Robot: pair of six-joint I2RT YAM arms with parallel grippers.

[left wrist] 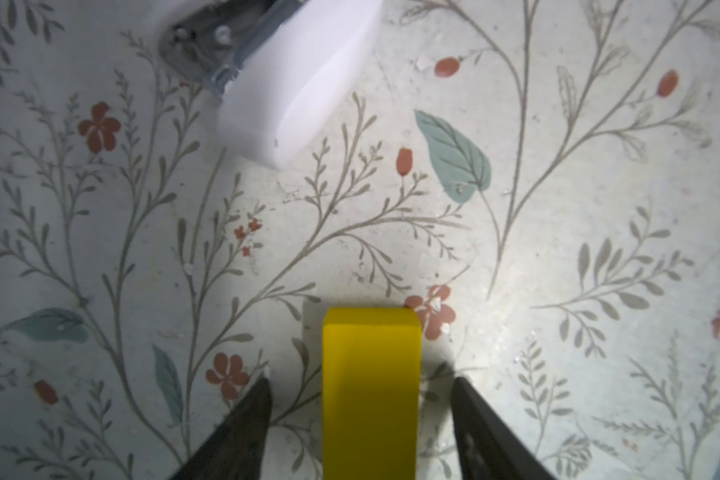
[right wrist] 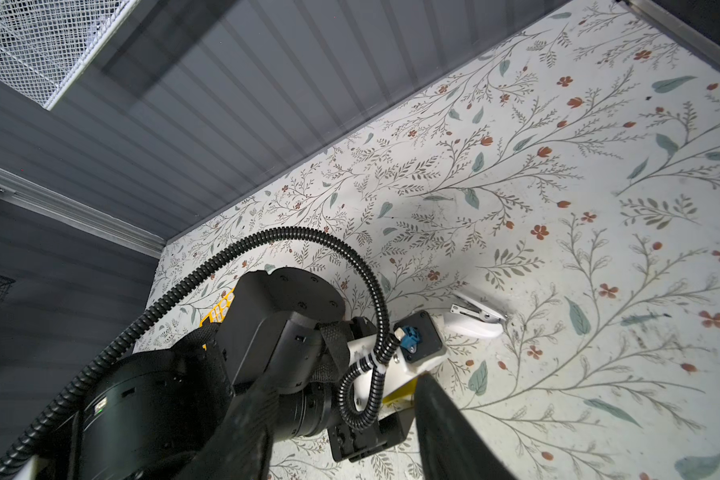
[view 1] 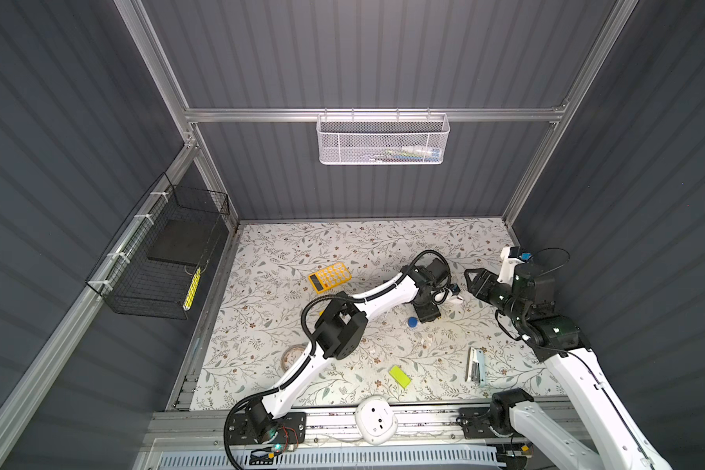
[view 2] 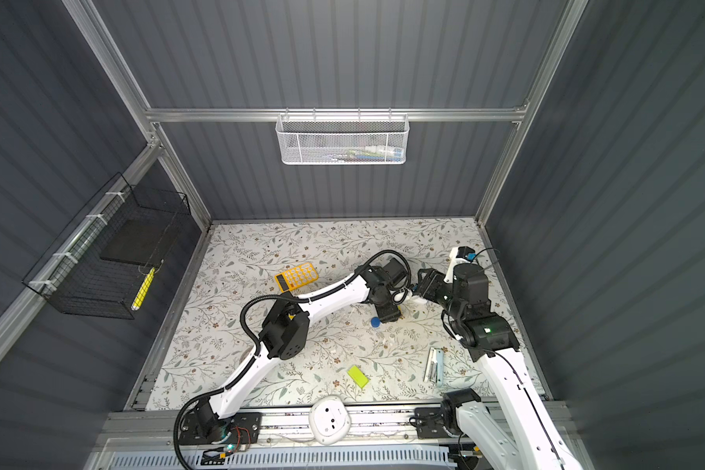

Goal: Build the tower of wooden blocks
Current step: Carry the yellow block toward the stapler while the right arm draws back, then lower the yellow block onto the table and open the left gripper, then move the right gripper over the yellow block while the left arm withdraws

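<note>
Left gripper point(left wrist: 360, 380): wide open, yellow bar point(left wrist: 371, 415) between the jaws, untouched.
Right gripper point(right wrist: 344, 382): parted, empty.
Risk: I may clip the bar if I lift away off-centre.

I see the left arm point(right wrist: 267, 332) with its ribbed cable point(right wrist: 308, 237) low over the floral tabletop point(right wrist: 558, 187), a sliver of yellow bar point(right wrist: 400, 392) beneath it, a white stapler point(right wrist: 474, 328) just beyond.

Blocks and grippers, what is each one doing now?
Left gripper: open.
Yellow bar: inside that gripper, not gripped.
Right gripper: open, empty.
Lime bar: lying flat, alone.
Blue cylinder: sitting alone, unstacked.
</note>
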